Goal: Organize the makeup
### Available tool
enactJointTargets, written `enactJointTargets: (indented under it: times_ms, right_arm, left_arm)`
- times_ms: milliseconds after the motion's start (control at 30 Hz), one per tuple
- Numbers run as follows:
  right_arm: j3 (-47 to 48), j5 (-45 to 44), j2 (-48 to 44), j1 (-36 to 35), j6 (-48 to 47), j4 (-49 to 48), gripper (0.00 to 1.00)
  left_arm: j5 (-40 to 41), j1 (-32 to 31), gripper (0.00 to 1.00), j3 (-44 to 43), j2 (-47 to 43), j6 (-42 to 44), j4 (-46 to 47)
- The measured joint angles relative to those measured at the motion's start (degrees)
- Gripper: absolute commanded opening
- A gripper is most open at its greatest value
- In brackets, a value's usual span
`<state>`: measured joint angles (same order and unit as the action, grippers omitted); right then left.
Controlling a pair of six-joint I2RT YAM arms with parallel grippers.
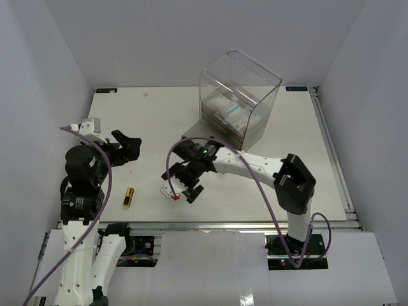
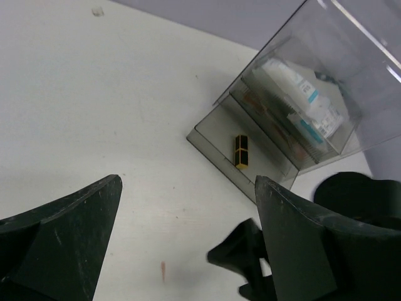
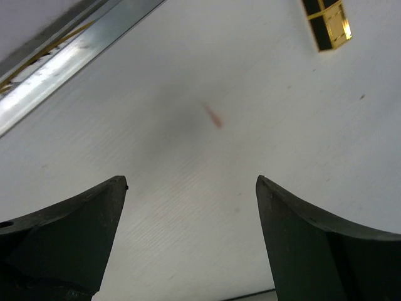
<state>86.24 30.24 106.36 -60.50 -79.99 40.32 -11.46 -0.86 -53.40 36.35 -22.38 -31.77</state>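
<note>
Left wrist: white-and-blue sachets, lettering too blurred.

To my front left, a lipstick tube lies on the surface; the drawer box stands back right, sachets inside.

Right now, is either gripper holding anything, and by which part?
Nothing is held. The left gripper and right gripper are both open with empty gaps; the gold lipstick tube lies loose on the white table.

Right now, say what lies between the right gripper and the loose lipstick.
Only bare table with a small reddish smear, seen in the right wrist view between the right gripper and the lipstick.
</note>
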Motion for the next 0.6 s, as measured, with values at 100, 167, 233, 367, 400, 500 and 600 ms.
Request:
enactJointTargets:
  times_ms: [100,167,233,367,400,500,600]
  right_arm:
    - [9.30,-2.54,7.84,-2.97,-2.68,1.27,0.91]
    - [15.73,-3.18,12.40,-4.37,-3.51,1.73,0.92]
    - [22.56,-3.47,17.17,-5.63,-4.00,2.05,0.93]
    - [35.36,-4.00,27.21,-7.85,-4.50,0.49,0.93]
    - [36.92,-4.00,28.92,-8.37,-4.71,0.15,0.93]
    - [38.76,-4.23,33.05,-9.85,-5.35,-2.22,0.96]
    - [38.67,-4.85,35.34,-11.12,-5.69,-5.05,0.98]
  left_arm:
    - [3.29,0.00,0.98,-2.75,-4.50,-1.01,-2.23]
    - [4.39,0.00,0.98,-4.02,-7.39,-1.40,-3.05]
    - [5.02,0.00,0.98,-4.73,-10.18,-1.78,-3.62]
    - [5.46,0.00,0.98,-5.02,-14.92,-2.57,-4.85]
    - [5.50,0.00,0.98,-5.15,-15.81,-2.68,-5.20]
    - [5.49,0.00,0.98,-5.30,-17.79,-2.88,-6.13]
    - [5.48,0.00,0.98,-5.32,-19.33,-2.87,-6.90]
